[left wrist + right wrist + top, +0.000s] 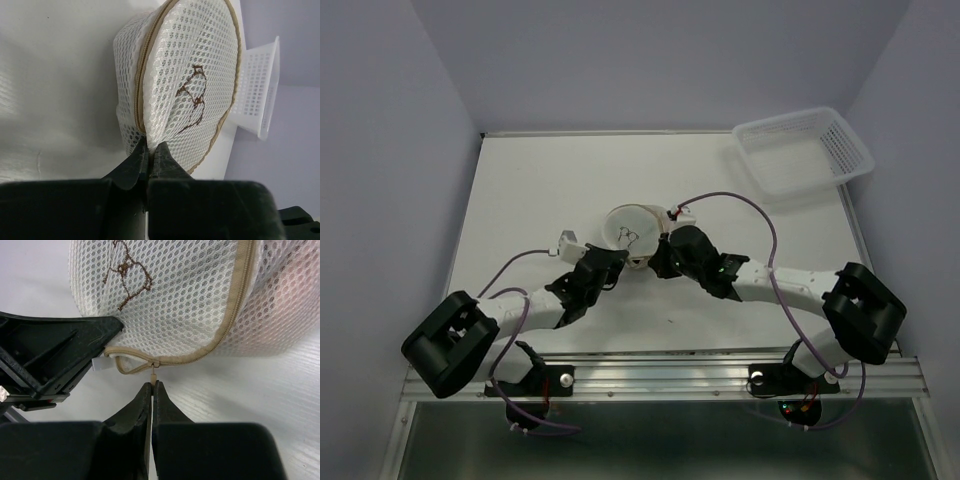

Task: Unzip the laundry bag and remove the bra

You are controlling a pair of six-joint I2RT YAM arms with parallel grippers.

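Observation:
The laundry bag is a round white mesh pouch with a tan zipper rim, mid-table. It fills the left wrist view and the right wrist view. A brown embroidered mark is on its face. My left gripper is shut on the bag's mesh edge beside the zipper. My right gripper is shut on the tan zipper pull; a short stretch of zipper left of the slider is open. The bra is hidden; a pinkish tint shows through the mesh.
A white plastic basket stands at the table's far right corner, also in the left wrist view. Purple cables loop over the table behind both arms. The left gripper's black body lies close to the right gripper.

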